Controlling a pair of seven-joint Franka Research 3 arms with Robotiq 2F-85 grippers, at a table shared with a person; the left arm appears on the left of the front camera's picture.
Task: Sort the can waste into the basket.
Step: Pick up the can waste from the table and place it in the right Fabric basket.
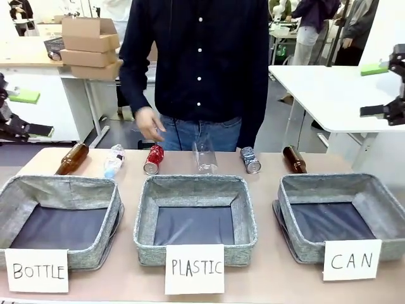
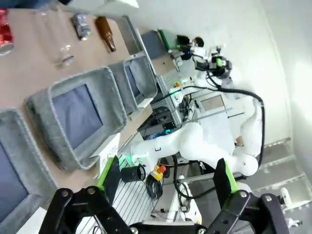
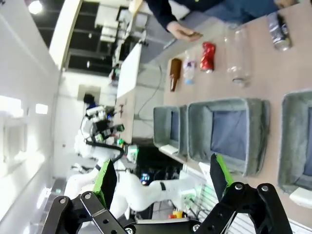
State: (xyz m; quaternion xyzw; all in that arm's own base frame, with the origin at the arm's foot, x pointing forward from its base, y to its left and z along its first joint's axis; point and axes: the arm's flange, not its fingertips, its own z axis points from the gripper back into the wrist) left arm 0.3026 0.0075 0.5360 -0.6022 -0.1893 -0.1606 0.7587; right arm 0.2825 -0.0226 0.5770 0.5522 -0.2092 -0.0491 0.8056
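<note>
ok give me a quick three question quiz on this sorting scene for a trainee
1. True or false: the red can already lies in the CAN basket.
2. Among the three bins, the PLASTIC bin stands: A on the robot's left, B in the middle, C on the robot's right.
3. How many drink cans lie on the table?
Key: 1 false; 2 B; 3 two, the red can and the dark can.
</note>
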